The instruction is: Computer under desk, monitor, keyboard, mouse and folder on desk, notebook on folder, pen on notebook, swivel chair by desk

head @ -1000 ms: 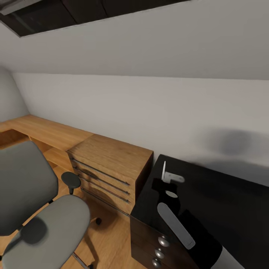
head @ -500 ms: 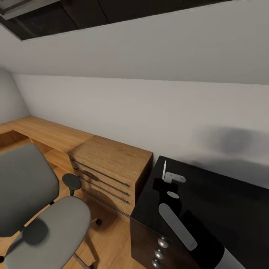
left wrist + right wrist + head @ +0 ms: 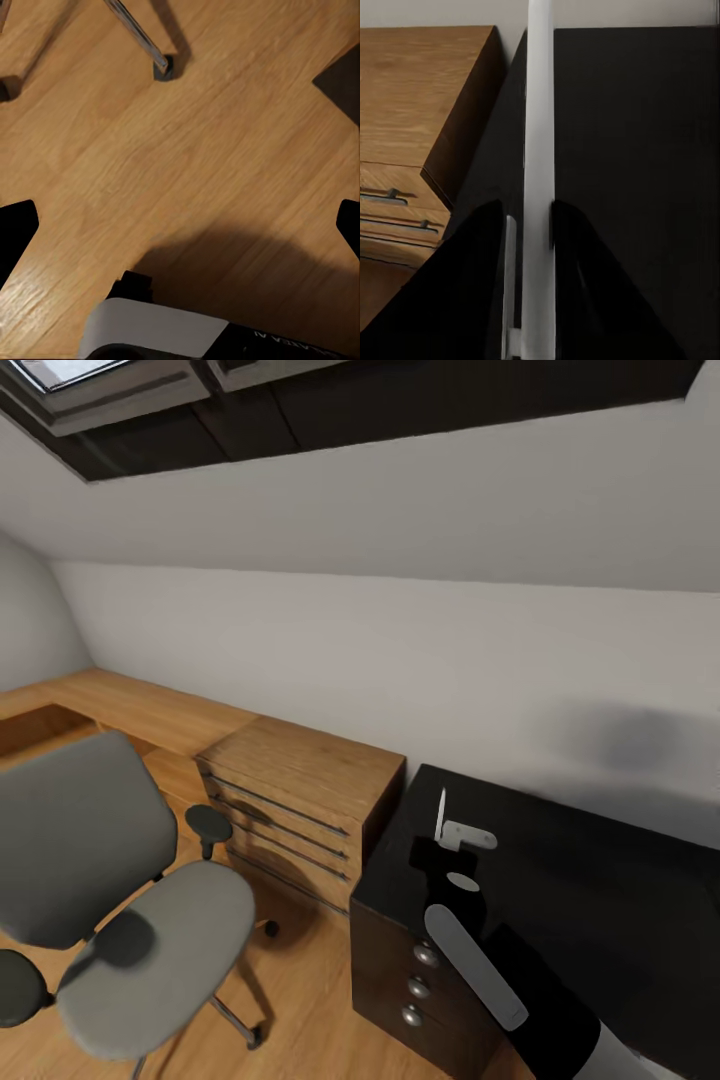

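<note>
One swivel chair (image 3: pixel 120 920); one desk (image 3: pixel 600 900); one wooden dresser (image 3: pixel 300 790); three desk knobs (image 3: pixel 418 986).

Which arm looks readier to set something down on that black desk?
Right, probably. The right gripper is shut on the pen and sits over the desk. The left gripper hangs open and empty, low over the floor.

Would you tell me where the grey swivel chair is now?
In the head view, the grey upholstered swivel chair stands lower left on the wooden floor, beside the light wooden dresser.
</note>
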